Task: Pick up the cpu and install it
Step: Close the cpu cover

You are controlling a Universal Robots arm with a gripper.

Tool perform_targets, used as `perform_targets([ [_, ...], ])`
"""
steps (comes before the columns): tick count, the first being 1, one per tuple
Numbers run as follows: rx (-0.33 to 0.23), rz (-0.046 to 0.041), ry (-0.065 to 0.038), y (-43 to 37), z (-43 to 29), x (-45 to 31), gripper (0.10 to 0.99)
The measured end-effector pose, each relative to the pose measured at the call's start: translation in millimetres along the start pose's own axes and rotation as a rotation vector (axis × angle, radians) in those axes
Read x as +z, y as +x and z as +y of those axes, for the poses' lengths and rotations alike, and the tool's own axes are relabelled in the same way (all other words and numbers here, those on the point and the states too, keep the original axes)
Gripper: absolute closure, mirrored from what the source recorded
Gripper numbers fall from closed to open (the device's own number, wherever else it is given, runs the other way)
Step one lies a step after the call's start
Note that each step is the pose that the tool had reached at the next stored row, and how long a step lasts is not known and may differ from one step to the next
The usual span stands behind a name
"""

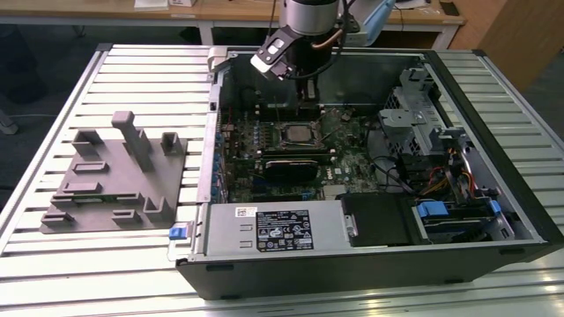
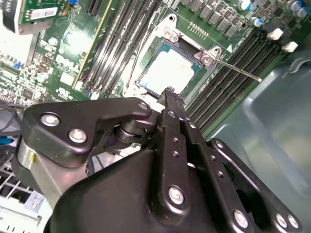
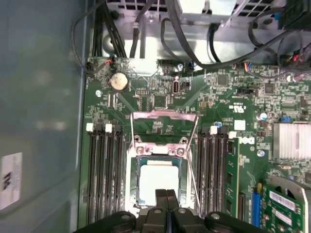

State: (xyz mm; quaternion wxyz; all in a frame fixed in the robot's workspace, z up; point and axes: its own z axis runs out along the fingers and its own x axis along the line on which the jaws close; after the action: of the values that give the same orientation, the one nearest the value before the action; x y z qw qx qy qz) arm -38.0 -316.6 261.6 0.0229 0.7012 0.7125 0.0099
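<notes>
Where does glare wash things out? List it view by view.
First wrist view: the chip glares almost white. Second wrist view: the same chip is washed pale, and the end effector sits dark in front of it. Exterior view: the slatted metal counter shines near white, with bright glare spots at the lower right.

Slatted metal counter (image 1: 132, 72) carries two items. Open computer case (image 1: 370, 264) lies on its side, interior up. Grey fixture (image 1: 110, 181) sits flat just beside the case, on the exterior view's left.
</notes>
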Motion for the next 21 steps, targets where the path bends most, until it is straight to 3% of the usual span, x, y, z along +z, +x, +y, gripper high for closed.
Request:
perform_targets([
  [3, 0.000, 0.0035, 0.000, -1.3, 0.3, -7.9, 0.980],
  [6, 0.000, 0.0082, 0.000, -6.6, 0.3, -8.4, 0.980],
  [11, 0.001, 0.0085, 0.000, -12.4, 0.9, -8.1, 0.980],
  [16, 0.001, 0.0090, 0.002, -12.8, 9.0, -7.3, 0.980],
  [21, 0.001, 0.0089, 0.009, -13.0, 23.1, -6.4, 0.980],
])
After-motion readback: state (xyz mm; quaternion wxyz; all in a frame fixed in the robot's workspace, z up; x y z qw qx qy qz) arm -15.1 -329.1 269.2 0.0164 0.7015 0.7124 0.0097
